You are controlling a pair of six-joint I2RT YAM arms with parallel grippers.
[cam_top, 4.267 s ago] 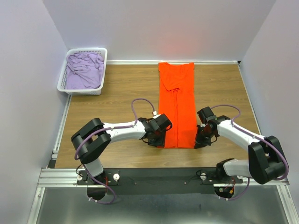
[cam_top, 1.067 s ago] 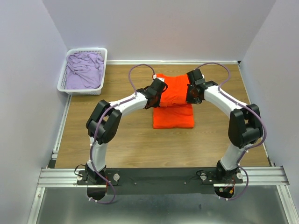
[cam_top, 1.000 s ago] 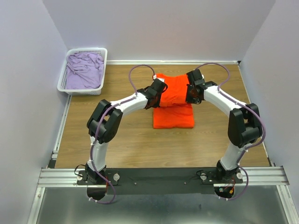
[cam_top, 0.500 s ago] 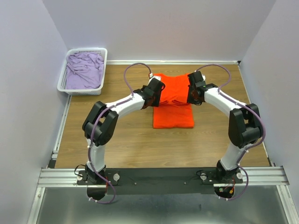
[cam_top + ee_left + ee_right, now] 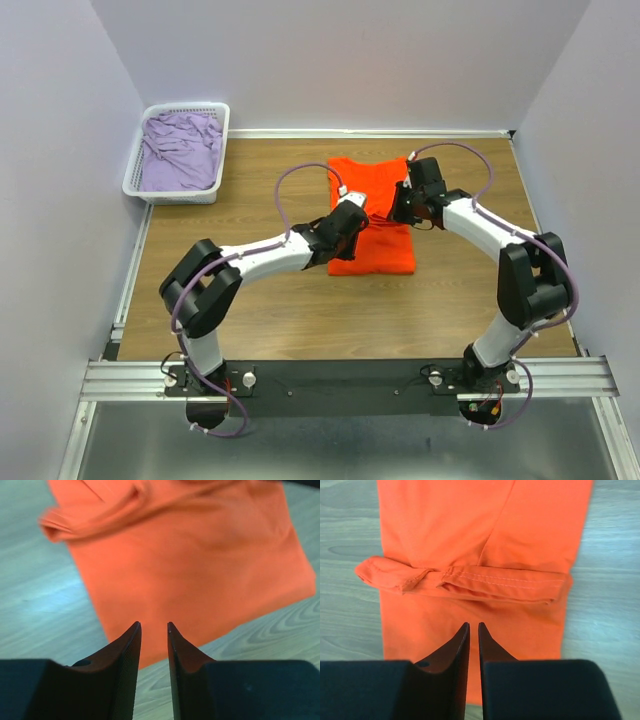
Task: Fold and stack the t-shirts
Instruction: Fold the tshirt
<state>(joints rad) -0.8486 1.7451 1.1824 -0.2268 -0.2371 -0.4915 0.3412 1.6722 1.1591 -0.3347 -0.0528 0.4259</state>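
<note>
Top external: orange tee [image 5: 370,175] lies on the counter [image 5: 300,320], centre toward the far side, partly folded into a strip. Both arms reach over it. Left pincer [image 5: 154,625] hangs over the near left part of the tee, fingers almost together with a slim gap, holding nothing. Right pincer [image 5: 474,625] is over the right side, fingers practically closed, also empty. Right wrist shows a rolled hem band [image 5: 470,582] across the width of the cloth, a bit lumpy at its left end, so the top layer sits untidily. Left wrist is blurry at the far corner, which looks bunched.

Lilac tee [image 5: 180,150] is a crumpled heap inside the white basket [image 5: 175,197], at the far left corner, well apart from the orange one.

Progress, my read: orange fold only partly done, may want a smoothing pass. Lilac tee not yet taken out, folded or stacked, so more than half the job is left.
</note>
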